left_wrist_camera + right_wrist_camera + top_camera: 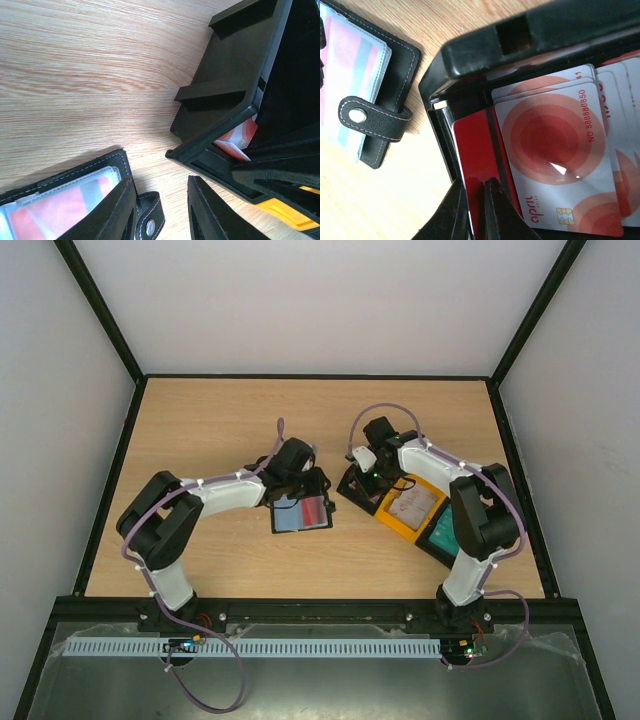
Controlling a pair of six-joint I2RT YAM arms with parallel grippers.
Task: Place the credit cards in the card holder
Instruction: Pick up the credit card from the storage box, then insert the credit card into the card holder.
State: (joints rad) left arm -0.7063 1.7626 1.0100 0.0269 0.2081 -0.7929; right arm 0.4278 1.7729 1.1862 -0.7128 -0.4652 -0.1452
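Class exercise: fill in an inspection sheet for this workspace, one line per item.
Surface: light wooden table.
Job's things: card holder lies open with a reddish card in it; white-and-red credit cards stacked in the black bin; pale card in the yellow bin; teal card beside that.
Clutter: nothing seen.
Grippers: right gripper pinches a red card in the black bin; left gripper, jaws apart, sits at the card holder's edge.
Cables: purple cables loop along both arms.
Surroundings: white walls, black frame.

The credit cards [550,150] look glossy plastic, the card holder [402,60] matt.
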